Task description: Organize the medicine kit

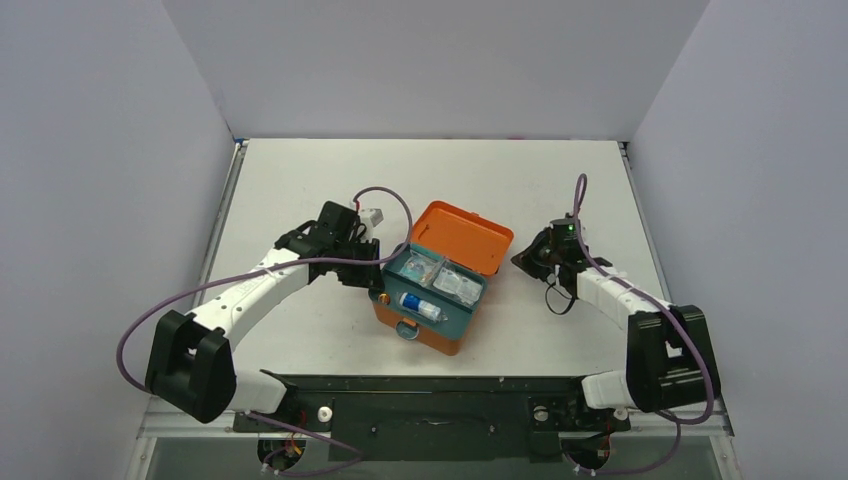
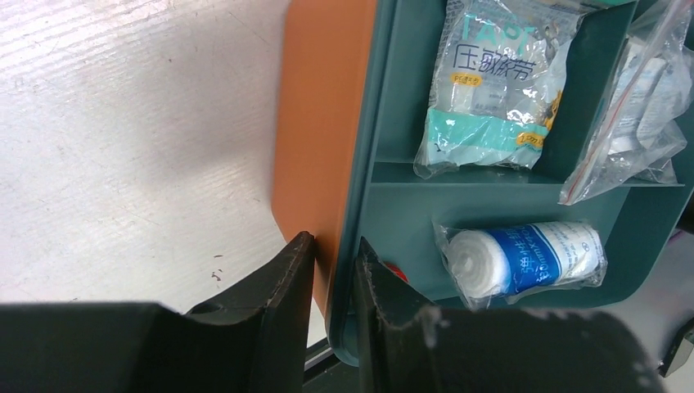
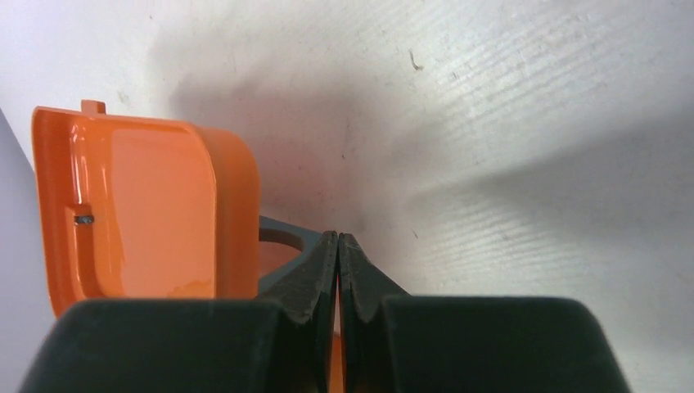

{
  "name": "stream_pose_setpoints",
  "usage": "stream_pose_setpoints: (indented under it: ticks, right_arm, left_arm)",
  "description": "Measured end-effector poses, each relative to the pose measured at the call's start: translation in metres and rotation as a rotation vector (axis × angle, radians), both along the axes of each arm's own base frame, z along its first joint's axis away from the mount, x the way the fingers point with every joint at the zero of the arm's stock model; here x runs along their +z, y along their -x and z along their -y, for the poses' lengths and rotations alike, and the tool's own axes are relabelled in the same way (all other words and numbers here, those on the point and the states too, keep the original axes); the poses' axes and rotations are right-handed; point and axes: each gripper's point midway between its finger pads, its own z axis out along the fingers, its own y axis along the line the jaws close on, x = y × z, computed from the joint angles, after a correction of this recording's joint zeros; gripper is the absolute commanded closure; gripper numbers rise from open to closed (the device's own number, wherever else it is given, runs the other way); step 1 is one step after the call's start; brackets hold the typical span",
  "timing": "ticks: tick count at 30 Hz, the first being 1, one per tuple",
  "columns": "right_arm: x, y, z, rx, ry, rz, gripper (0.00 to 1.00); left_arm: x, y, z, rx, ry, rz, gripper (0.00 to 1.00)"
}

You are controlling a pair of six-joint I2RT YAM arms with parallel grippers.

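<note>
Left claw (image 2: 334, 242) tight on medicine kit (image 2: 319, 123) wall; right claw (image 3: 338, 239) closed, empty, beside lid (image 3: 155, 213).

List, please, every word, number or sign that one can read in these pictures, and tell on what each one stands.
"压敏胶带", below cut-off Latin letters, perhaps "TAPE": on the clear packet in the teal tray.
Small yellow label on the same packet: too small to read.
Blue label on the bandage roll: Chinese characters, too blurred to read.
Zip bag: its print is blurred.
Medicine kit: no text shows on its orange lid.
</note>
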Motion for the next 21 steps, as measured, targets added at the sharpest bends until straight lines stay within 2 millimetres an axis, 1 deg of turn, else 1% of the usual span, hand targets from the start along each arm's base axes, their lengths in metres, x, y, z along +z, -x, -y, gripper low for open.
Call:
stream_pose_setpoints:
  ticks: [7, 12, 21]
  right_arm:
    - [-0.007, -0.023, -0.003, -0.004, -0.079, 0.056, 1.0]
    - [-0.016, -0.028, -0.011, 0.002, -0.146, 0.079, 1.0]
    - [-0.009, -0.05, -0.026, 0.023, -0.255, 0.178, 1.0]
  left_arm:
    - [0.0, -0.001, 0.003, -0.01, -0.028, 0.019, 0.87]
    - [0.0, -0.001, 0.006, -0.011, -0.04, 0.025, 0.89]
    - [0.0, 0.0, 0.008, -0.005, -0.048, 0.03, 0.89]
